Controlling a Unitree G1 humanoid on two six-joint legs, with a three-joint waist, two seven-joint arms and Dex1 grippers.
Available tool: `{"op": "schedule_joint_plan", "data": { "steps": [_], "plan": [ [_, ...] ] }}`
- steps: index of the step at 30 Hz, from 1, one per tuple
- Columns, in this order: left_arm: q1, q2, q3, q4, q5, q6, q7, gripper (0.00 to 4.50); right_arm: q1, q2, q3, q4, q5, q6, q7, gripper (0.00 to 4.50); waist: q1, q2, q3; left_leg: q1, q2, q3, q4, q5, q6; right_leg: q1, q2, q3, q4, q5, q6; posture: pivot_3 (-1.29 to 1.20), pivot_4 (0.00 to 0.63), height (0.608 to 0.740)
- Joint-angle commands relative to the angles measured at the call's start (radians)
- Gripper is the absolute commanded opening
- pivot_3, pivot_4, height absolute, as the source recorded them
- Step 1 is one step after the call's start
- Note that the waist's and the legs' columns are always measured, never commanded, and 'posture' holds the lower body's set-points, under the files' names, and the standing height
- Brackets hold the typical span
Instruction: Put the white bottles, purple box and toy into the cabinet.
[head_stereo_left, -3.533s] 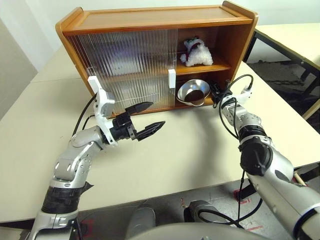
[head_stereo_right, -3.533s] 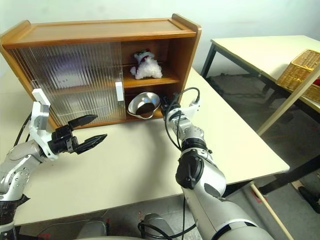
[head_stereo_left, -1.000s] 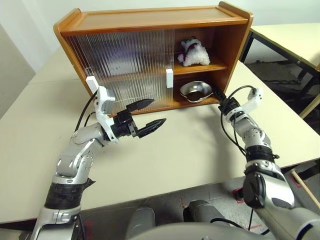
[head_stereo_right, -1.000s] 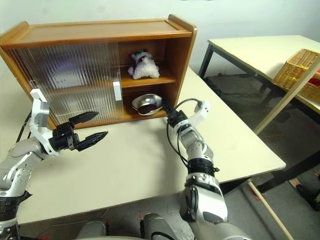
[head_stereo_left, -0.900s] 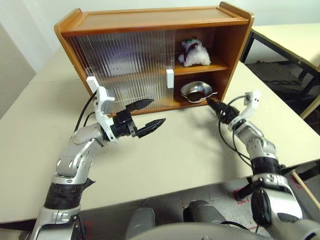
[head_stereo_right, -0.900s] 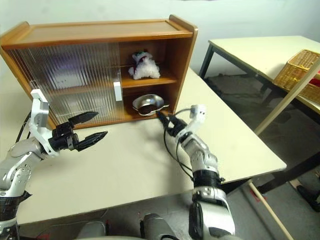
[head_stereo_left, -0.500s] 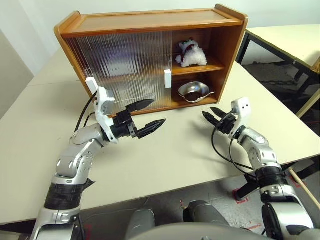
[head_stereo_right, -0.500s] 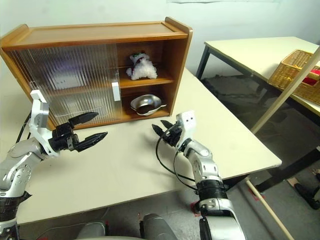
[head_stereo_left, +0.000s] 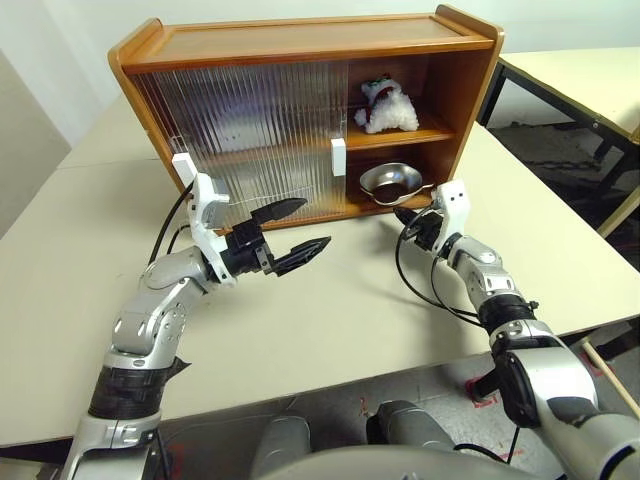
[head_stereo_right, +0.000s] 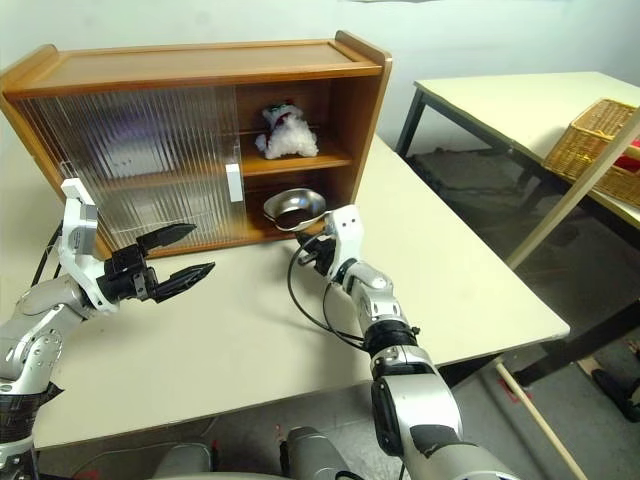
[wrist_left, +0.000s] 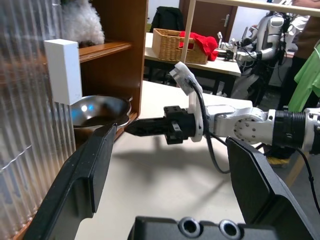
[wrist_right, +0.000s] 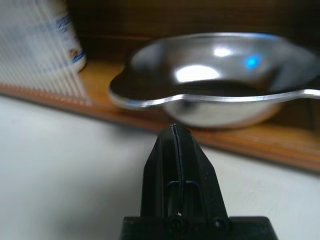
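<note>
Currently, notes by item
Toy: toy (head_stereo_left: 388, 105) sits on the upper shelf of the cabinet (head_stereo_left: 300, 40), right-hand open bay, leaning against the back
White bottles: one pale printed label (wrist_right: 60, 35) shows behind the ribbed door edge on the lower shelf in the right wrist view; I take it for a bottle, second one not made out
Purple box: not identifiable behind the ribbed sliding doors (head_stereo_left: 250, 140)
Steel bowl: bowl (head_stereo_left: 388, 181) on the lower shelf, open bay, rim near the shelf front
Right gripper: right gripper (head_stereo_left: 407, 222) low over the surface (head_stereo_left: 330, 310) just in front of the bowl, jaws pressed fully together, holding nothing
Left gripper: left gripper (head_stereo_left: 290, 232) hovers in front of the closed doors, jaws spread wide, empty
Step, judged: visible items look stowed; pushing the bowl further in seems next
How to do it well: push the bowl inward with the closed tip, level, clear of the white handle
View differences: left wrist view shows the right gripper's tip close to the bowl rim, plus a basket (wrist_left: 175, 45) on another table; head views give the whole cabinet layout
</note>
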Motion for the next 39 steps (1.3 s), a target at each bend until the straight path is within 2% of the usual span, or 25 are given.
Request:
{"op": "schedule_joint_plan", "data": {
  "steps": [1, 17, 27, 34, 39],
  "plan": [
    [0.005, 0.01, 0.006, -0.005, 0.006, 0.0, 0.004, 4.5, -0.052, 0.006, -0.011, 0.076, -0.019, -0.034, -0.015, 0.04, 0.002, 0.0, 0.0, 0.0, 0.0, 0.0, 0.0, 0.0, 0.0, 0.0, 0.0, 0.0, 0.0, 0.0, 0.0, -0.03, 0.0, 0.74],
    [0.032, 0.013, 0.01, -0.049, -0.004, 0.014, 0.035, 4.5, -0.231, 0.052, -0.064, 0.306, -0.039, -0.028, -0.141, 0.04, 0.009, 0.0, 0.0, -0.002, 0.001, -0.005, -0.002, 0.0, 0.0, -0.002, -0.002, 0.001, 0.0, 0.001, -0.007, 0.0, 0.0, 0.74],
    [0.031, 0.006, -0.002, -0.045, -0.002, 0.006, 0.038, 4.5, -0.205, 0.032, -0.073, 0.287, -0.05, -0.047, -0.117, 0.04, 0.008, 0.0, 0.0, -0.002, 0.001, -0.011, -0.003, -0.001, -0.002, -0.002, -0.002, -0.002, 0.0, 0.001, -0.007, -0.01, 0.0, 0.74],
    [0.025, -0.003, -0.006, -0.03, -0.001, -0.002, 0.031, 4.5, -0.067, 0.018, -0.058, 0.05, -0.037, -0.058, -0.059, 0.04, 0.008, 0.0, 0.0, -0.003, 0.001, -0.014, -0.002, -0.001, -0.002, -0.001, 0.0, -0.003, 0.0, 0.001, -0.006, -0.02, 0.0, 0.74],
    [0.038, 0.002, -0.006, -0.023, 0.002, -0.008, 0.014, 4.5, 0.135, 0.019, 0.002, -0.45, -0.016, 0.087, -0.049, 0.04, 0.007, 0.0, 0.0, -0.002, 0.001, -0.014, -0.002, -0.001, -0.002, 0.001, 0.005, -0.004, 0.0, 0.0, -0.004, -0.03, 0.0, 0.74]
  ]
}}
